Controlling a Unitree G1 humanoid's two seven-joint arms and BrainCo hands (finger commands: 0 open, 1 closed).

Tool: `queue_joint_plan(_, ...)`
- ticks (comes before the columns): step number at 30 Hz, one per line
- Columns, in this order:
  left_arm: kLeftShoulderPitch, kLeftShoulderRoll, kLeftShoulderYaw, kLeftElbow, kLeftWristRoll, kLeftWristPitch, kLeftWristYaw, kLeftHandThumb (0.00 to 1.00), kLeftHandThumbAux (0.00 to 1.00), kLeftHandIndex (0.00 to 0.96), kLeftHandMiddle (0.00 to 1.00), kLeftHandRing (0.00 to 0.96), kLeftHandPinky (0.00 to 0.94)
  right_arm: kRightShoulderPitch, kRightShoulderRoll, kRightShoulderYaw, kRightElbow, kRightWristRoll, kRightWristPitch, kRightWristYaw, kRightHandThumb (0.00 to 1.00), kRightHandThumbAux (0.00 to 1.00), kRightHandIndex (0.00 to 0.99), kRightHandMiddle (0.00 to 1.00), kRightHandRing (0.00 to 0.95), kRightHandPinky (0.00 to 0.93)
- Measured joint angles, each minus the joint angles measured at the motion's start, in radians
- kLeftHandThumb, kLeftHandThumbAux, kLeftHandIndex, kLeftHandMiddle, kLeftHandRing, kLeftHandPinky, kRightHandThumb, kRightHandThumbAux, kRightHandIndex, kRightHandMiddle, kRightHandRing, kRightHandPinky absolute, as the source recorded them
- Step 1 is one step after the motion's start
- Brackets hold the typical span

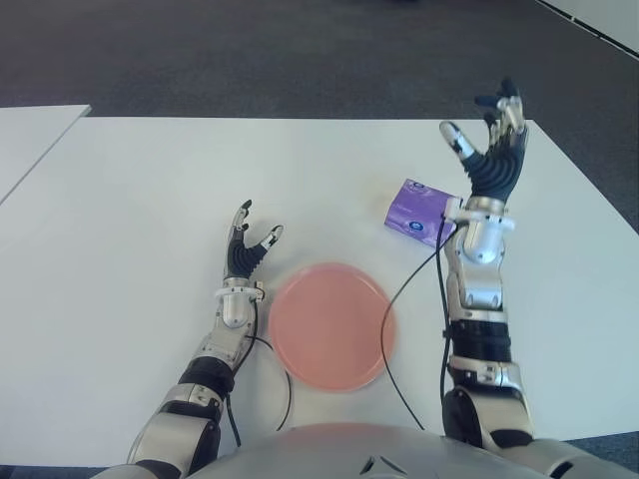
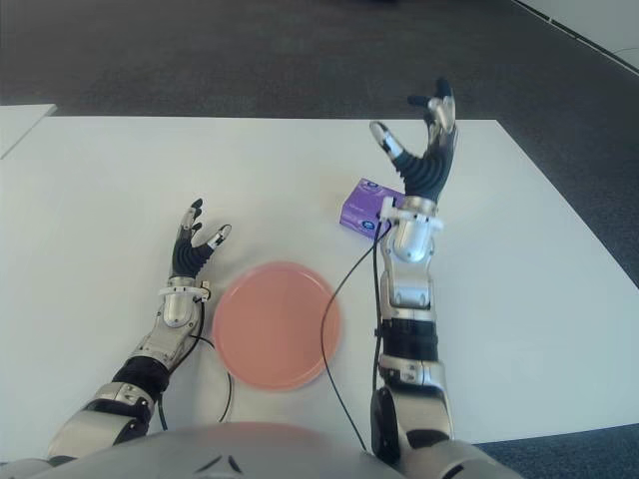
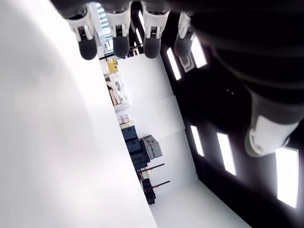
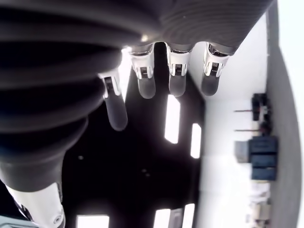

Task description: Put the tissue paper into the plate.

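A purple pack of tissue paper (image 1: pixel 417 211) lies on the white table (image 1: pixel 150 200), to the right of and beyond the pink plate (image 1: pixel 329 324). My right hand (image 1: pixel 494 140) is raised above the table just right of the pack, fingers spread and pointing up, holding nothing. My left hand (image 1: pixel 248 242) shows just left of the plate, fingers spread and empty. The right forearm hides the pack's right edge. The right wrist view shows spread fingers (image 4: pixel 146 88) with the room's ceiling and a wall with equipment behind them.
A black cable (image 1: pixel 399 299) runs from the right wrist across the plate's right rim toward my body. A second white table (image 1: pixel 30 135) stands at the far left. Dark carpet lies beyond the table's far edge.
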State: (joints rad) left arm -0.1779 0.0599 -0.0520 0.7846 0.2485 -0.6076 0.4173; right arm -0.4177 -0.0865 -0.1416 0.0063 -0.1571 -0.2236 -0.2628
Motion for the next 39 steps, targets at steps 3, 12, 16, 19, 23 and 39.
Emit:
queue_joint_plan(3,-0.001,0.0,0.0,0.0,0.001,0.0,0.006,0.0,0.511,0.0,0.0,0.0,0.0,-0.056,-0.012,0.009,0.007,-0.019,0.018,0.0,0.691,0.72,0.416,0.089,0.004,0.0)
queue_joint_plan(12,-0.003,-0.002,-0.002,0.002,0.005,0.0,0.006,0.0,0.495,0.0,0.0,0.0,0.0,-0.189,-0.097,0.047,0.067,-0.045,-0.043,0.062,0.703,0.713,0.419,0.063,0.001,0.0)
queue_joint_plan(16,-0.003,-0.002,-0.002,0.002,0.004,0.0,0.006,0.0,0.5,0.0,0.0,0.0,0.0,-0.181,-0.149,0.076,0.077,-0.073,-0.01,0.143,0.575,0.597,0.165,0.015,0.0,0.0)
queue_joint_plan(19,-0.003,-0.002,-0.002,0.002,0.004,0.0,0.006,0.0,0.503,0.0,0.0,0.0,0.0,-0.179,-0.214,0.113,0.055,-0.137,0.059,0.217,0.519,0.554,0.079,0.006,0.0,0.0)
queue_joint_plan(23,-0.002,-0.002,-0.002,0.002,0.004,-0.001,0.006,0.003,0.518,0.0,0.0,0.0,0.0,-0.179,-0.277,0.154,0.011,-0.199,0.119,0.299,0.466,0.499,0.018,0.001,0.0,0.0)
queue_joint_plan(39,0.012,-0.007,-0.001,-0.022,0.003,0.011,0.01,0.017,0.558,0.0,0.0,0.0,0.0,-0.276,-0.547,0.359,0.211,-0.427,0.116,0.582,0.352,0.174,0.0,0.0,0.0,0.0)
